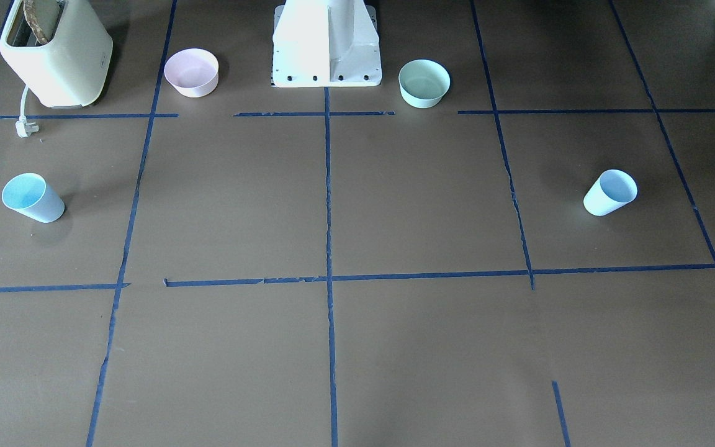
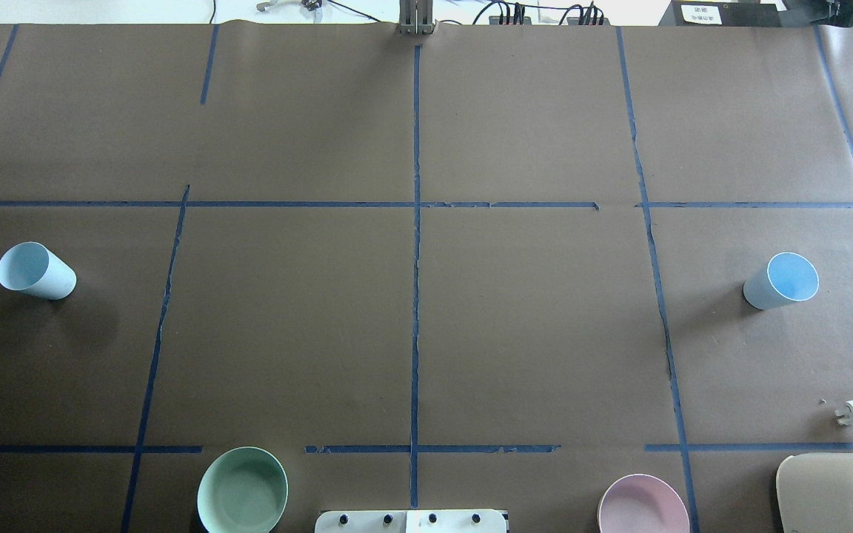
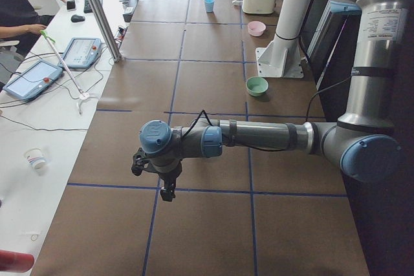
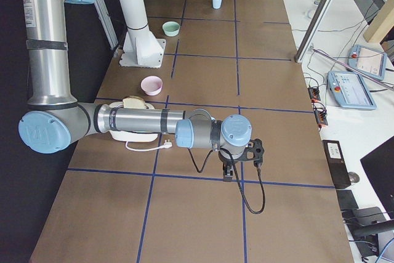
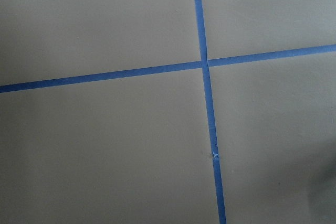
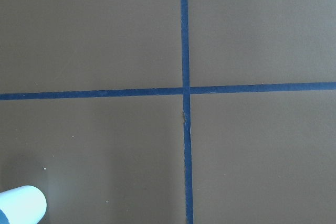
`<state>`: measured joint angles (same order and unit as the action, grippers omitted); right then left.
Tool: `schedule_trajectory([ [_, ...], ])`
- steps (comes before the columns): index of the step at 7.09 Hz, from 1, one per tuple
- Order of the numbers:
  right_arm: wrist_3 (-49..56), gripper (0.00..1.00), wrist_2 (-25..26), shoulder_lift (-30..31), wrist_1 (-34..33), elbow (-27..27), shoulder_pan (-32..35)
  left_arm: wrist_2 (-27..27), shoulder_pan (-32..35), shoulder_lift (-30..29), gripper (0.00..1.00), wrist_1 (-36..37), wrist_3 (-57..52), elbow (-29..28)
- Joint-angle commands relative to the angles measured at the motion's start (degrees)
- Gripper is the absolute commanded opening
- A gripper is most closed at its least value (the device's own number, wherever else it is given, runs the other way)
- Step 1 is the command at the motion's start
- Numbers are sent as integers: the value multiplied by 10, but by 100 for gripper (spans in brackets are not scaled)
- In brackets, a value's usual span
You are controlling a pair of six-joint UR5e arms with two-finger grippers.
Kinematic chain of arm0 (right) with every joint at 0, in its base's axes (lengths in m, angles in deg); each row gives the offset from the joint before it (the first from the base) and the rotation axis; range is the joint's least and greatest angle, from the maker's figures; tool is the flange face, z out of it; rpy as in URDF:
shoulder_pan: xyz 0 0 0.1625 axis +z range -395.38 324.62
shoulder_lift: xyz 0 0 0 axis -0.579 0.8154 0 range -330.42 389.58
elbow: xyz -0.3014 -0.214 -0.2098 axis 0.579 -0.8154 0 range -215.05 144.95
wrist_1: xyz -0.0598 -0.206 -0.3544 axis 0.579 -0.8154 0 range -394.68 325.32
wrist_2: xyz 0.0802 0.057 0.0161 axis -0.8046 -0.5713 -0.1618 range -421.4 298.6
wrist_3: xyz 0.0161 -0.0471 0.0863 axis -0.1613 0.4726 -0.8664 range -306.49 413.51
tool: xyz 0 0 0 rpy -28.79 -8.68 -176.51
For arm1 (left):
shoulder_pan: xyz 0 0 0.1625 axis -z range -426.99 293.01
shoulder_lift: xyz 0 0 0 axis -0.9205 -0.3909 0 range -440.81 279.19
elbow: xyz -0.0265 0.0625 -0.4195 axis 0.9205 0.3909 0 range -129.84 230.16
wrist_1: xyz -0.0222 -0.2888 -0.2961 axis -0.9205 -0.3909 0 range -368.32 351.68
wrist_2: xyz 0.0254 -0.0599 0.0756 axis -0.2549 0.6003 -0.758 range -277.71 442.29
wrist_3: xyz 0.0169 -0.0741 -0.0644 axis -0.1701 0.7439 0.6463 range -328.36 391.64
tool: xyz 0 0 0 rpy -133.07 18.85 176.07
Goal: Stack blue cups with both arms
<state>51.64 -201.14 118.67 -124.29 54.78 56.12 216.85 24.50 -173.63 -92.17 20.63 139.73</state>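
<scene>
Two pale-blue cups stand upright and far apart on the brown table. One cup is on my left side and shows far off in the exterior right view. The other cup is on my right side, far off in the exterior left view; its edge shows in the right wrist view. The left gripper and the right gripper hang above the table, in the side views only. Both are open.
A pink bowl and a mint-green bowl flank the white pedestal. A cream toaster with a loose plug stands on my right side. A person's arms and tablets lie on the side bench.
</scene>
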Motion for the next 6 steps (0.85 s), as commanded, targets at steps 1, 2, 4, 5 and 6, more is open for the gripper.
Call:
schedule_trajectory([
  [1,-1,100,0,0,0,2,0,16,0,-1,100,0,6,15],
  [2,-1,100,-1,0,0,5,0,27,-3,0,100,5,8,44],
  [4,0,100,-1,0,0,4,0,29,-42,1,100,5,103,93],
  [5,-1,100,-2,0,0,4,-1,29,-76,3,100,0,151,103],
  [6,0,100,-2,0,0,4,-2,28,-105,4,100,-21,187,106],
])
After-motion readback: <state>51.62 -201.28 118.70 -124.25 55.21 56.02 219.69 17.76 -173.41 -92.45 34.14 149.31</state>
